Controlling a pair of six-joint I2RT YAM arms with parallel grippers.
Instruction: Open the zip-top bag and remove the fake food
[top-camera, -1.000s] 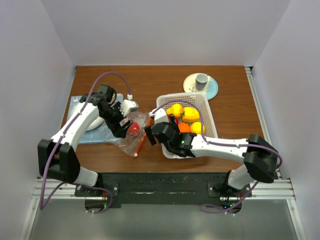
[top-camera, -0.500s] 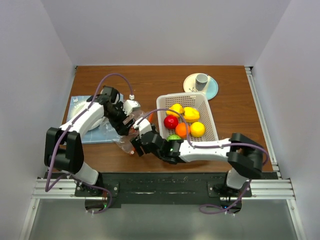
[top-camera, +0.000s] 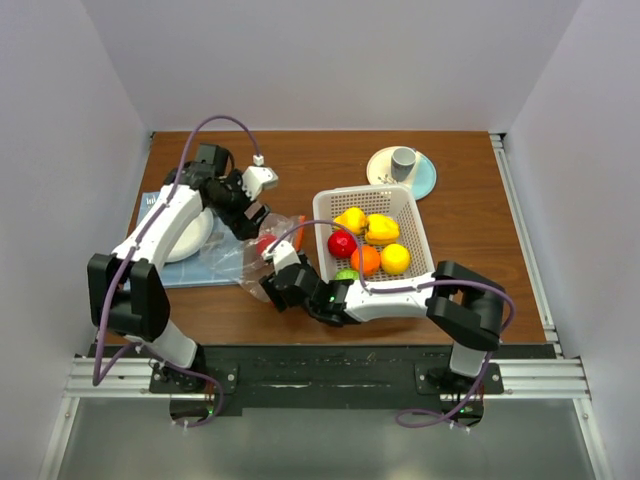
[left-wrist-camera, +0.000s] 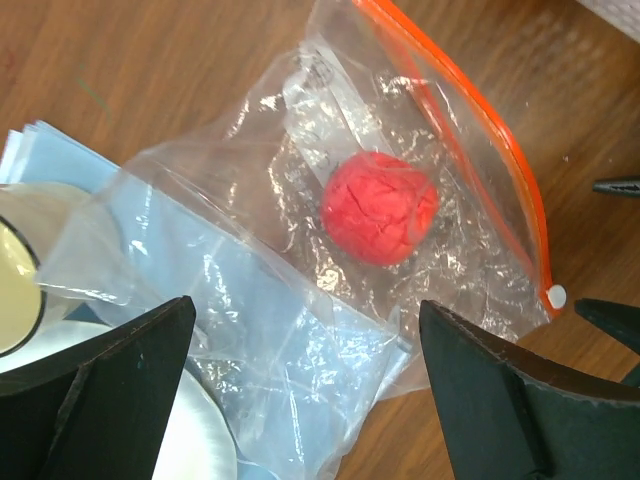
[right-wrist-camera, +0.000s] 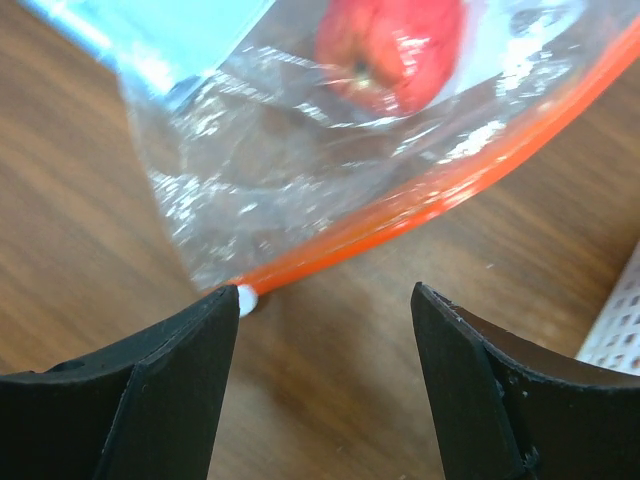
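Bag: the zip-top bag (left-wrist-camera: 250, 300) lies flat on the table (top-camera: 470, 240), one end resting over a blue sheet (left-wrist-camera: 35, 160) and its zip strip (right-wrist-camera: 400, 215) facing the basket (top-camera: 420, 240).
Mouth: I cannot tell whether the strip is parted or sealed.
Food inside: one red fruit (left-wrist-camera: 380, 207) shows through the plastic, close behind the strip.
Food outside: the other fake food (top-camera: 368, 258) sits in the basket, close by the right arm, which reaches across the basket's near edge. Judging by that, only the red piece is left to take out.
Left gripper (left-wrist-camera: 305, 310): it hangs over the middle of the bag with its jaws wide apart and nothing in them. The red fruit lies below and just ahead of the gap. No contact with the plastic is visible.
Right gripper (right-wrist-camera: 325, 295): it is low at the bag's near corner, jaws apart and empty. The strip runs across just beyond the fingertips. The white slider (right-wrist-camera: 245, 297) is right beside one fingertip, though I cannot tell if they touch.
Likely reason: the right arm seems set at the slider end to catch the strip. The left arm seems to wait open above, to pin the bag or reach in.
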